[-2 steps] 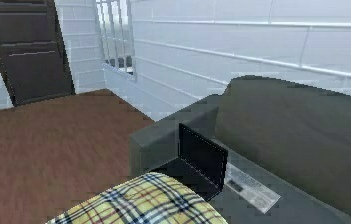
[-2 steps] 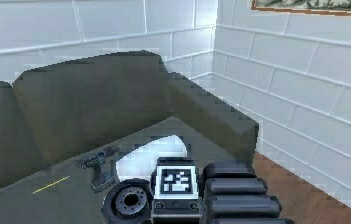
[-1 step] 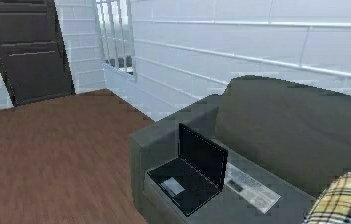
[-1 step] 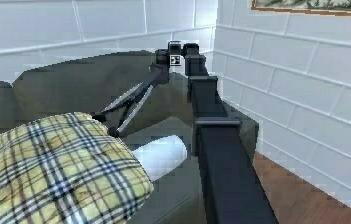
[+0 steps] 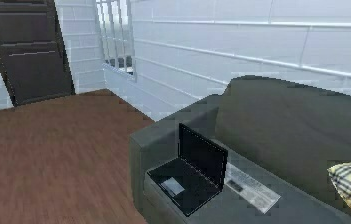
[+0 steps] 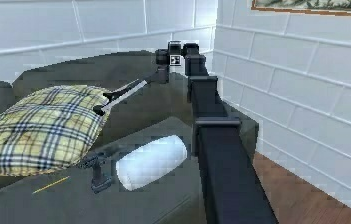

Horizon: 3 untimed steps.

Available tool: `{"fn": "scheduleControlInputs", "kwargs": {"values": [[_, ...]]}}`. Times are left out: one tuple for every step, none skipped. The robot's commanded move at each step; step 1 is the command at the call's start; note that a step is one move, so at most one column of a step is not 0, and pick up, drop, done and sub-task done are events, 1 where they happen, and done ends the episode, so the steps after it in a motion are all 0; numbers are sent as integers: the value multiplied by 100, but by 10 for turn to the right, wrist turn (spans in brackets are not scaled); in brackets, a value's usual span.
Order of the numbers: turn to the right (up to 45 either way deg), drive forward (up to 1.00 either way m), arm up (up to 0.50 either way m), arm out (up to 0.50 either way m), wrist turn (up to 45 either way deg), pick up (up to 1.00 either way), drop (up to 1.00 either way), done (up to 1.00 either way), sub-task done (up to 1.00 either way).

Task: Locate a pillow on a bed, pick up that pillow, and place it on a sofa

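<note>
A plaid pillow (image 6: 43, 128) is lying on the seat of a dark grey sofa (image 6: 78, 68), at the arm side view's left. The robot's arm (image 6: 221, 150) is reaching out over the seat from the near edge. The gripper (image 6: 107, 101) at its far end is pointing left, its thin fingers (image 6: 128, 90) ending at the pillow's upper right corner. Whether they are touching the pillow cannot be told, nor how the fingers are set, nor whether the gripper is holding anything.

Right of the pillow and nearer, a white cylinder (image 6: 151, 163) is lying on its side on the seat. A small dark object (image 6: 95, 168) is lying just beside it on the left, and a thin yellow stick (image 6: 51, 186) is lying nearer still. A framed picture (image 6: 308, 6) is hanging on the white wall at the far right.

In the forward view, an open laptop (image 5: 198, 165) is sitting on the sofa seat, with a folded newspaper lying just right of it. The pillow is showing at that view's right edge. A dark door (image 5: 28, 50) and a window (image 5: 115, 35) are standing at the far left, beyond the wood floor (image 5: 63, 150).
</note>
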Motion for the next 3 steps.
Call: {"fn": "scheduleControlInputs", "kwargs": {"values": [[0,0,-24,0,0,0,0,0,0],[0,0,-32,0,0,0,0,0,0],[0,0,0,0,0,0,100,0,0]]}}
